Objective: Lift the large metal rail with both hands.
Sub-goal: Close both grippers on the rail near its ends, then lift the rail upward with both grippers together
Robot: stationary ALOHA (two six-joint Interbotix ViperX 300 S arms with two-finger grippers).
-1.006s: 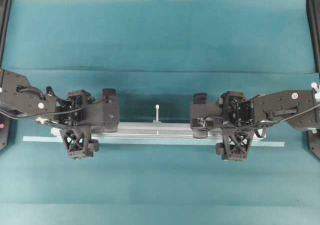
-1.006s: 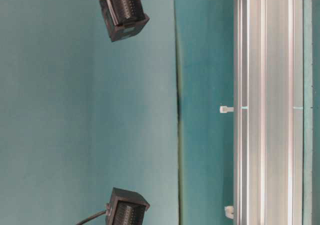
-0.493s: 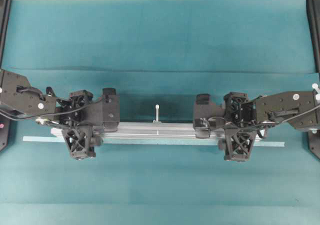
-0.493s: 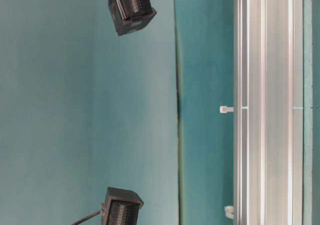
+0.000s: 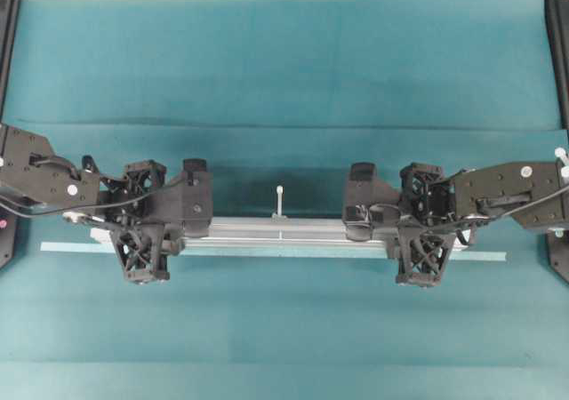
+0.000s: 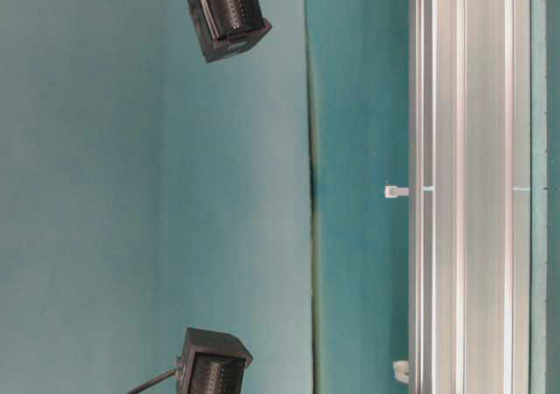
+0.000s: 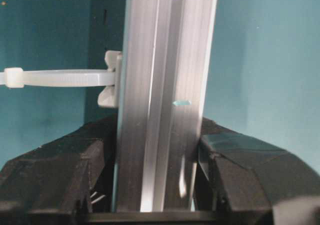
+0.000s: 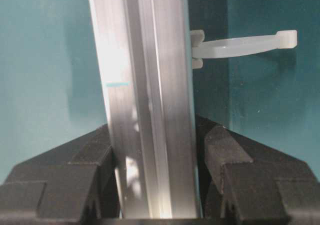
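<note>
- Overhead: the rail (image 5: 284, 232) lies crosswise on the teal surface (image 5: 284, 62), with a pale tape strip (image 5: 484, 256) just beside its near edge. The left gripper (image 5: 142, 240) straddles the rail near its left end, the right gripper (image 5: 425, 244) near its right end. A second ago both sets of jaws already straddled the rail, much as they do now, so the grasp looks made and the lift is, I judge, next.
- Table-level: the rail (image 6: 464, 184) still rests flat on the surface, a white peg (image 6: 395, 191) jutting from its edge. Not yet raised.
- Left wrist: the left jaws pinch the rail (image 7: 162, 100), fingers (image 7: 235, 180) against both sides; a peg (image 7: 60, 78) sits just beyond.
- Right wrist: the right jaws likewise pinch the rail (image 8: 145, 100), fingers (image 8: 230, 170) touching its flanks, a peg (image 8: 240, 44) just beyond.
</note>
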